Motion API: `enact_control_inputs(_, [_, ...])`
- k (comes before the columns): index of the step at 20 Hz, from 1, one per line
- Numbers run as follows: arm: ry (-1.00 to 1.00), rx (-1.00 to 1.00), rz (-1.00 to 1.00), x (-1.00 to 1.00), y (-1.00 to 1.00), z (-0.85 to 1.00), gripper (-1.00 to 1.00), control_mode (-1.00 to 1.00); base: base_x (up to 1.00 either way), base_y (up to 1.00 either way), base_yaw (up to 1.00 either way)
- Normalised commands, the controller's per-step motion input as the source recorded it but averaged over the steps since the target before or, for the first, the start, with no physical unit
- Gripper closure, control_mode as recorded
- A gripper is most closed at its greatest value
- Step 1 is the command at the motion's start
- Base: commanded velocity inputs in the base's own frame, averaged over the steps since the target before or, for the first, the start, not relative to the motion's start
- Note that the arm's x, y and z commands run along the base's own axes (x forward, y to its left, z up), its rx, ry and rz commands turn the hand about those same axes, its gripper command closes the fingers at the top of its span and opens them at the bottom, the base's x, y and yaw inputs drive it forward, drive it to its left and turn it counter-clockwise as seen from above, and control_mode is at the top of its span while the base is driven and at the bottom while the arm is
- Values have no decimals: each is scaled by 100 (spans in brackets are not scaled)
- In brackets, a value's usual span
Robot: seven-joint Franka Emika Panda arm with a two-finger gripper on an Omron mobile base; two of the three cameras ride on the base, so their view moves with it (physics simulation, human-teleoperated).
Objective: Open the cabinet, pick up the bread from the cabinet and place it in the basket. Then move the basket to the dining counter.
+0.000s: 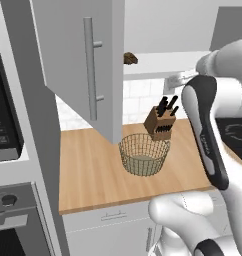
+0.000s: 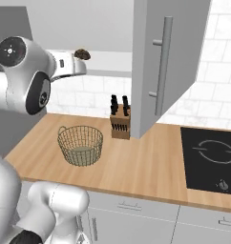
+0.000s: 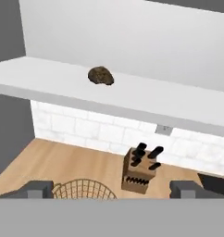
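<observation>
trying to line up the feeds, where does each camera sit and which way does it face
Left base view: behind-left of the arm, facing the open cabinet, basket; white arm at right.
Right base view: behind-right, same worktop; arm at left.
Hand view: on the hand, facing the shelf with the bread; open jaws' tips at bottom.
All share bread, basket, knife block.

The arm (image 1: 208,130) is showing smooth, glossy white rounded shells with dark, near-black bands at its joints. One long link is wearing a black elongated panel with faint pale lettering running along it. In the right base view a round white joint cap (image 2: 11,49) is carrying a dark circular face with a small pale centre mark. The finger tips (image 3: 39,189) are looking dark grey and blocky.
</observation>
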Motion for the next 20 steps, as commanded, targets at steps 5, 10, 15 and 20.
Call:
enact_control_inputs(5, [9,24,0,72,87,12,-100,-100,0,0,0])
enact_control_inputs(10, [14,7,-1,85,7,4,-100,-100,0,0,0])
enact_control_inputs(15, [7,0,-2,81,4,3,-100,-100,0,0,0])
enact_control_inputs(20, [-3,-3,0,61,16,-13,-100,-100,0,0,0])
